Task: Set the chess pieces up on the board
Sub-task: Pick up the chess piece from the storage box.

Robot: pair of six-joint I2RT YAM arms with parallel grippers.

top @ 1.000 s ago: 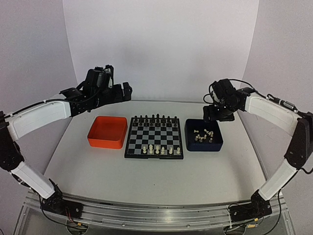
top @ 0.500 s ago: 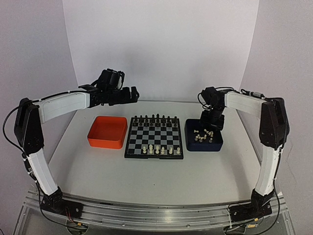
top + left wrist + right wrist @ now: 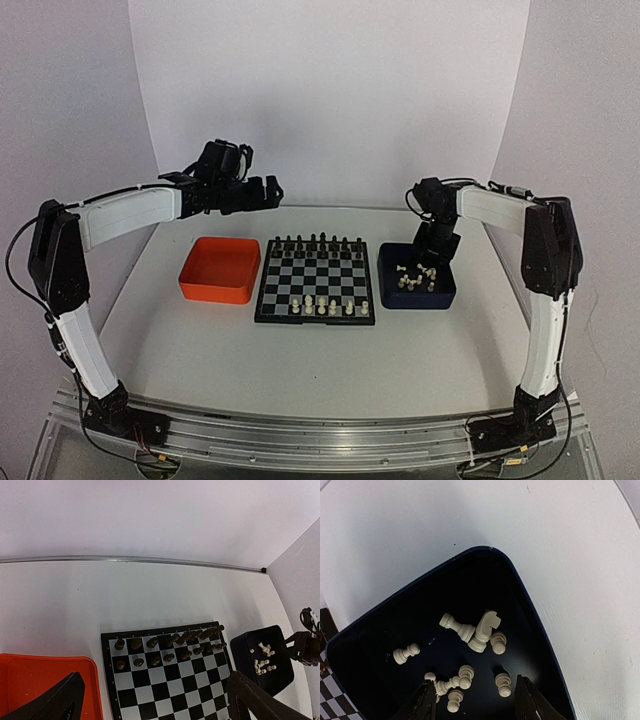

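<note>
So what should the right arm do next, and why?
Probably lower a little and close on the cream pawn: its jaws hang open over the dark blue tray, with that pawn loose in the gap between them and nothing gripped yet.

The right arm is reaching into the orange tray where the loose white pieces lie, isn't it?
No: the loose white pieces lie in the blue tray, and the right gripper reaches in there, as the right wrist view shows.

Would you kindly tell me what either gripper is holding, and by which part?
Nothing is held. The right gripper hangs open over white pieces in the blue tray; the left gripper is open and empty.
</note>
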